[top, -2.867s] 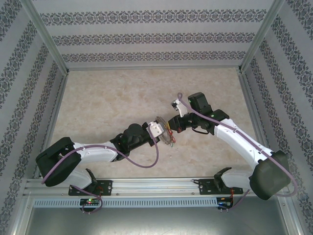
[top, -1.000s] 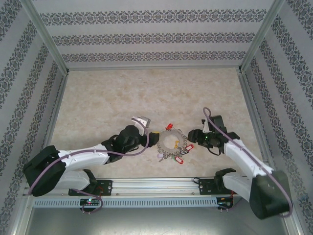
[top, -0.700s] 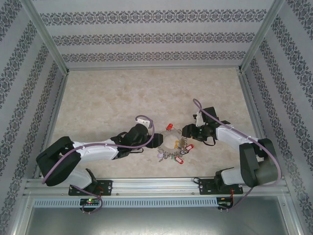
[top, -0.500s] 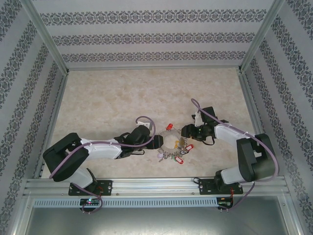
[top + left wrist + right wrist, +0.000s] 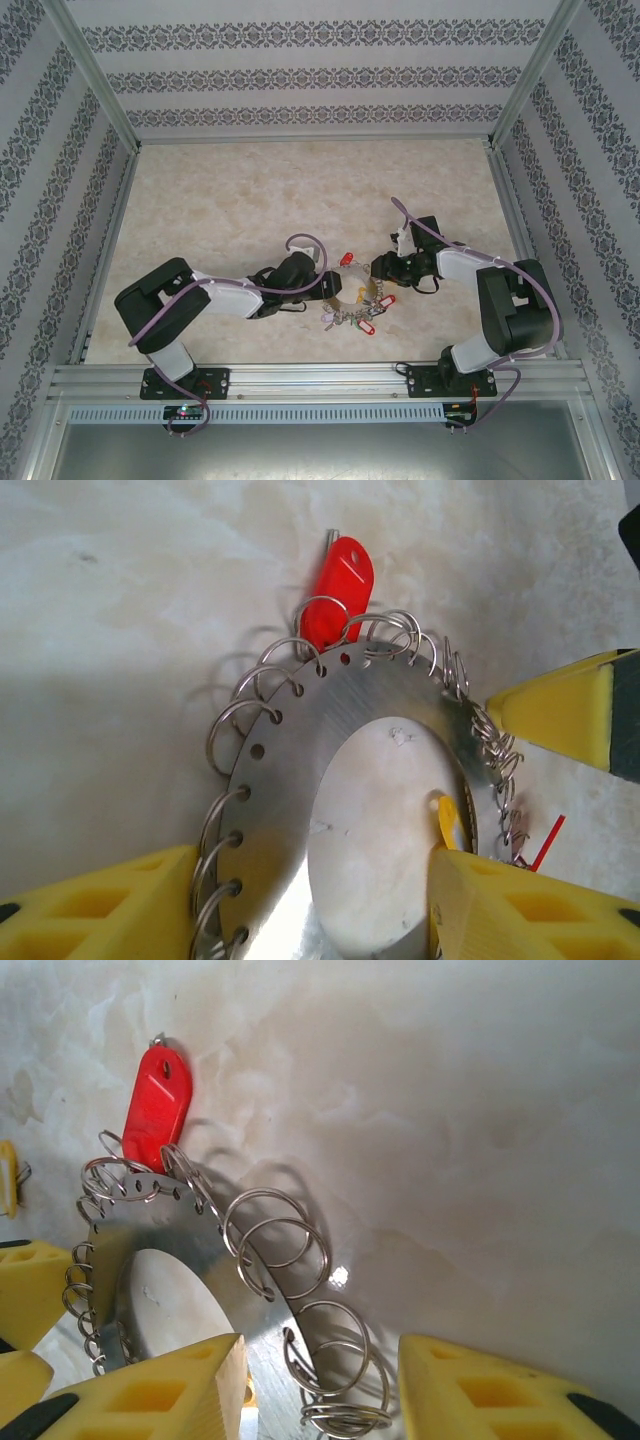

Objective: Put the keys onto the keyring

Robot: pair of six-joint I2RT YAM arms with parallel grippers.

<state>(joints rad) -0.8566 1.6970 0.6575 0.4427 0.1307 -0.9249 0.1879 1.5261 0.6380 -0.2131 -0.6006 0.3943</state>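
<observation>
The keyring point(image 5: 371, 301) lies flat on the table point(image 5: 250, 190), near its middle, with a gripper at each side. Wire loops point(image 5: 236, 720) fringe its rim. A red tag point(image 5: 347, 259) sticks out from the far edge, and a cluster of keys point(image 5: 352, 318) with red and other coloured tags hangs off the near edge.

The left gripper point(image 5: 328, 288) sits at the ring's left side. In the left wrist view its jaws point(image 5: 315, 885) stand partly open and straddle the flat metal band point(image 5: 330, 710): one yellow finger point(image 5: 100, 905) is outside the rim against the loops, and the other point(image 5: 520, 910) is inside the central hole beside a small yellow tag point(image 5: 445, 818). Bare table shows through the hole between band and inner finger, so the jaws are not clamped.

The right gripper point(image 5: 378, 270) meets the ring's far right edge. In the right wrist view point(image 5: 320, 1365) its jaws are also partly open, with the band's edge point(image 5: 200, 1238) and several loops point(image 5: 280, 1240) lying between the two fingers. Whether either finger presses the metal cannot be told. The red tag point(image 5: 158, 1095) lies beyond, well clear of these jaws.
</observation>
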